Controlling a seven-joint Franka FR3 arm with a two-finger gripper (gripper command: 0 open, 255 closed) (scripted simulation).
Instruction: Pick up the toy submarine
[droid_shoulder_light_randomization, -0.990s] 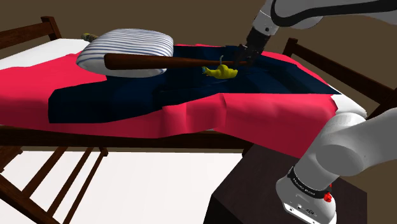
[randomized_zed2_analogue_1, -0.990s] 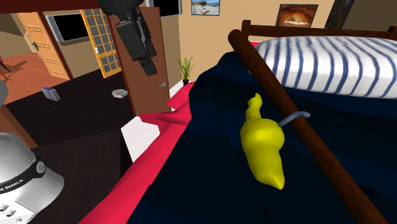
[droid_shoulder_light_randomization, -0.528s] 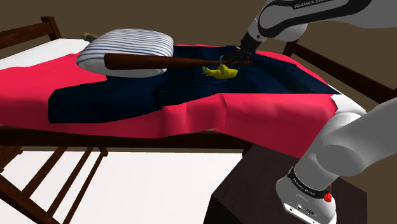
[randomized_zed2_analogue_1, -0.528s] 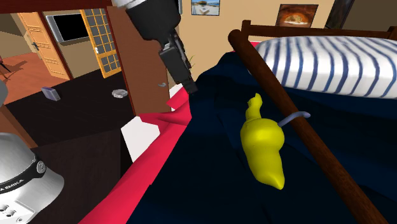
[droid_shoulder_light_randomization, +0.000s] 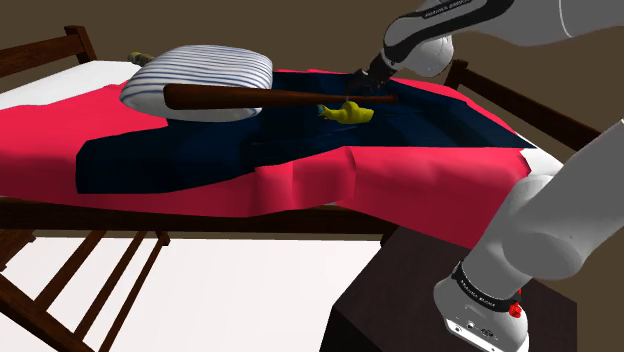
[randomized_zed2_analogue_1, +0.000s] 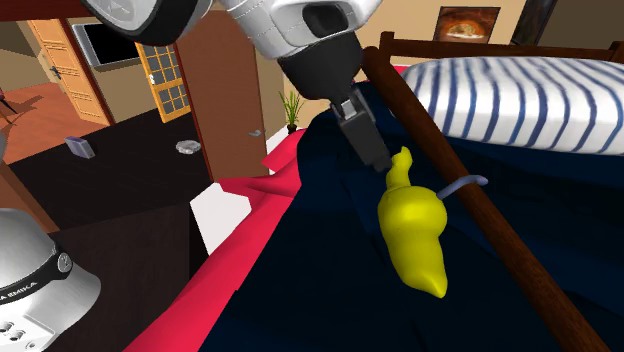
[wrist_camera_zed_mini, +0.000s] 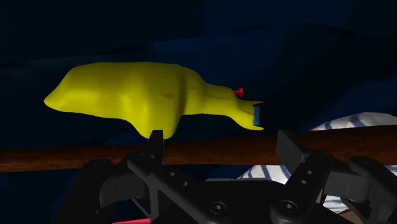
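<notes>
One yellow toy submarine is seen lying on one dark blue blanket, just beyond the one black pincer. Its two fingers are held apart, nothing clasped. One brown bat is seen crossing behind the fingertips.

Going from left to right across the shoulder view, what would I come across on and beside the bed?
In order: wooden bedpost → striped pillow → yellow toy submarine → robot's white base.
</notes>
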